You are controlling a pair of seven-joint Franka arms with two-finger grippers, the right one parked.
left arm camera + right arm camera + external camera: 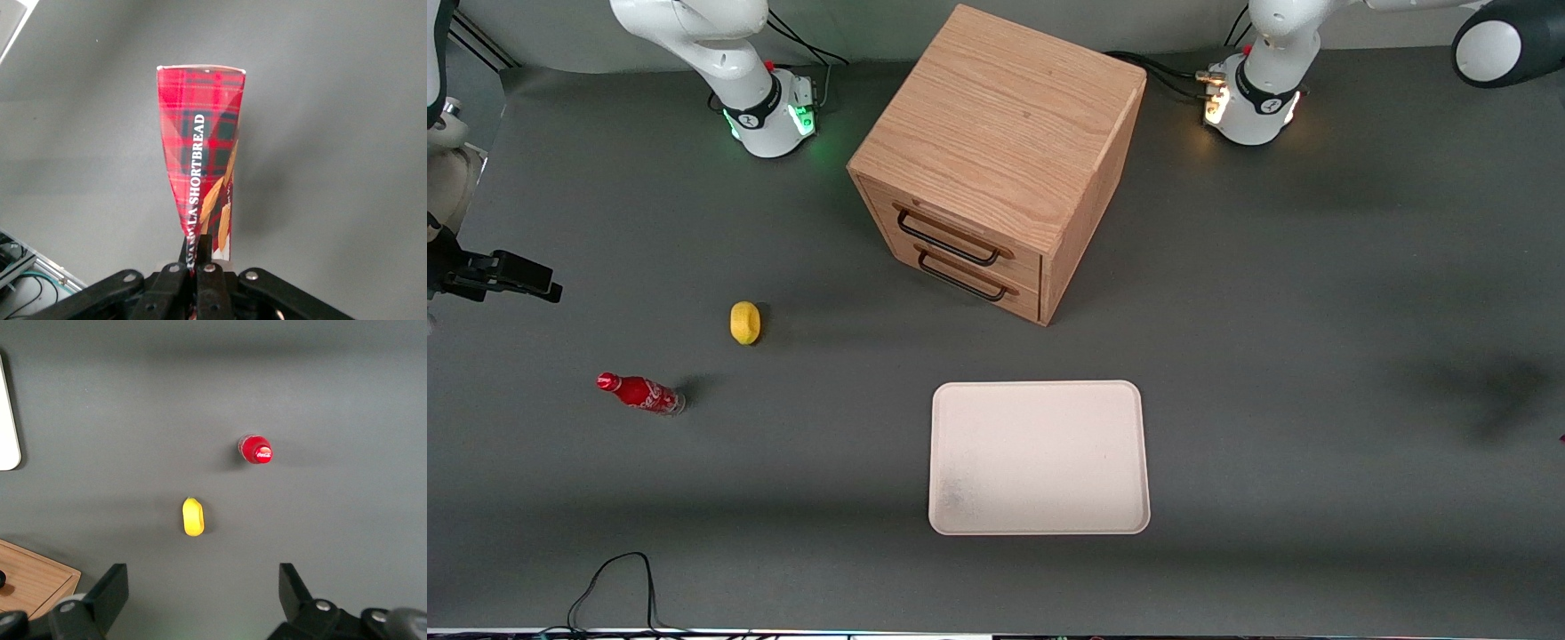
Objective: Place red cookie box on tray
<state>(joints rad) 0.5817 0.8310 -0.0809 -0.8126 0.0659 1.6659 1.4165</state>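
In the left wrist view my left gripper (pixel 199 244) is shut on one end of the red cookie box (pixel 200 147). The box is a long red tartan carton marked SHORTBREAD, and it hangs clear above the bare grey table. The gripper and the box lie outside the front view, off toward the working arm's end of the table, where only a dark shadow (pixel 1494 391) falls. The cream-white tray (pixel 1040 458) lies flat and bare near the front camera, in front of the cabinet, scuffed grey at one corner.
A wooden two-drawer cabinet (pixel 996 151) stands mid-table, farther from the camera than the tray. A yellow lemon (pixel 744 322) and a small red cola bottle (pixel 639 392) lie toward the parked arm's end. A black cable (pixel 614 578) loops at the table's front edge.
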